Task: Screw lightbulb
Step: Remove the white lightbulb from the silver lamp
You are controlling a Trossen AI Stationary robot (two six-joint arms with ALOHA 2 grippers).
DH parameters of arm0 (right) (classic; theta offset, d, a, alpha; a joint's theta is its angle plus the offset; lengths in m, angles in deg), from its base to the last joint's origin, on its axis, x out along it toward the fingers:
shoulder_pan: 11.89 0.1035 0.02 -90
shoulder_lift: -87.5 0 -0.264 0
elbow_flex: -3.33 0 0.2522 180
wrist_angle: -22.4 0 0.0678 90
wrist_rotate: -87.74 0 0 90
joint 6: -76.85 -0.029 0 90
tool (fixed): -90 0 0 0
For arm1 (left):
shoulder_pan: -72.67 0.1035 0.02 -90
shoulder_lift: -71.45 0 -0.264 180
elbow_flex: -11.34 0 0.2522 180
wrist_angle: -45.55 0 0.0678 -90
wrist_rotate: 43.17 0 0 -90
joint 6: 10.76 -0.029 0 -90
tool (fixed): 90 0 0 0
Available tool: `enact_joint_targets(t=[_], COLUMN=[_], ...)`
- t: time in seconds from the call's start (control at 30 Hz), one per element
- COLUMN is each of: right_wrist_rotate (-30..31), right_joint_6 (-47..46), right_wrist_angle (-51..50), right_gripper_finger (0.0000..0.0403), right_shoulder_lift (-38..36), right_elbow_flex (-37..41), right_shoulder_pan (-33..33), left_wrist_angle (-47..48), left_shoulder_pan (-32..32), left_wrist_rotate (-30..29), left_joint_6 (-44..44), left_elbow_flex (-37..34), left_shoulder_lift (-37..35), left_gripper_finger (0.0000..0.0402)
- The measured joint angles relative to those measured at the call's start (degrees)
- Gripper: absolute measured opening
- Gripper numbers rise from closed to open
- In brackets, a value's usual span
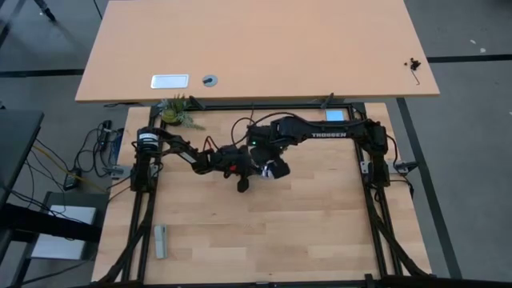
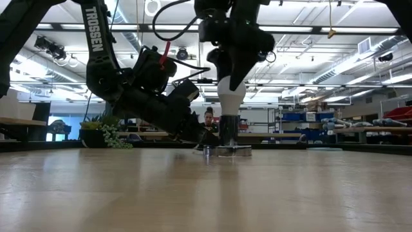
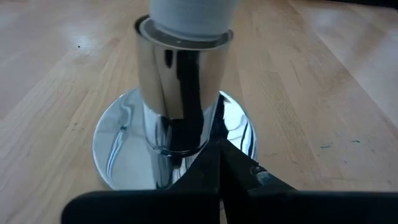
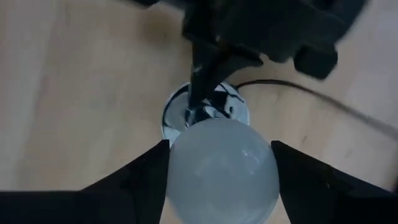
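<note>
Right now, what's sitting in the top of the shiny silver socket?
The frosted white lightbulb stands upright in the shiny silver socket, with the right gripper around its globe. The bulb's threaded base is hidden inside the socket.

A small green plant [image 1: 178,111] stands at the wooden table's [image 1: 304,232] far edge, well away from the jaws. A grey block [image 1: 160,241] lies nearer the front.

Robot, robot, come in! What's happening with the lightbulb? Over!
Right gripper straddling lightbulb seated in socket. Left gripper shut at socket base. Nothing blocking.
</note>
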Motion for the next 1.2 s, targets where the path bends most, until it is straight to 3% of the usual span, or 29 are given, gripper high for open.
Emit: enact_joint_targets(t=[0.13,0.37,0.43,0.53,0.6,0.67,0.97,1.2], right_wrist_rotate=[1.2,5.9,7.4,8.7,8.5,6.4,5.7,5.6], right_joint_6=[6.3,-9.7,-17.9,-38.8,-52.8,-60.2,-66.7,-68.3], right_wrist_angle=[1.6,1.8,1.5,-1.7,-3.2,-4.5,-2.8,-3.5], right_gripper_finger=[0.0277,0.0308,0.0312,0.0315,0.0315,0.0314,0.0317,0.0293], right_shoulder_lift=[-0.1,0.2,0.0,-0.3,-0.4,-0.4,1.0,1.1], right_elbow_flex=[0.0,-3.4,-5.5,-8.6,-9.0,-8.9,-5.2,-3.4], right_shoulder_pan=[0.1,1.8,2.5,2.9,2.8,2.4,2.2,1.3], left_wrist_angle=[0.0,0.1,0.1,0.1,0.1,0.1,0.1,0.0], left_shoulder_pan=[0.0,0.0,0.0,0.0,0.0,0.0,0.0,0.0], left_wrist_rotate=[0.0,0.0,0.0,0.2,0.2,0.2,0.2,0.3], left_joint_6=[-0.3,-1.0,-1.0,-0.9,-0.9,-0.6,0.2,0.1], left_elbow_flex=[0.0,0.0,0.0,0.0,0.0,0.0,0.0,0.0], left_shoulder_lift=[0.0,0.0,0.0,0.0,0.0,0.0,0.0,0.0], left_gripper_finger=[0.0,0.0,0.0,0.0,0.0,0.0,0.0,0.0])
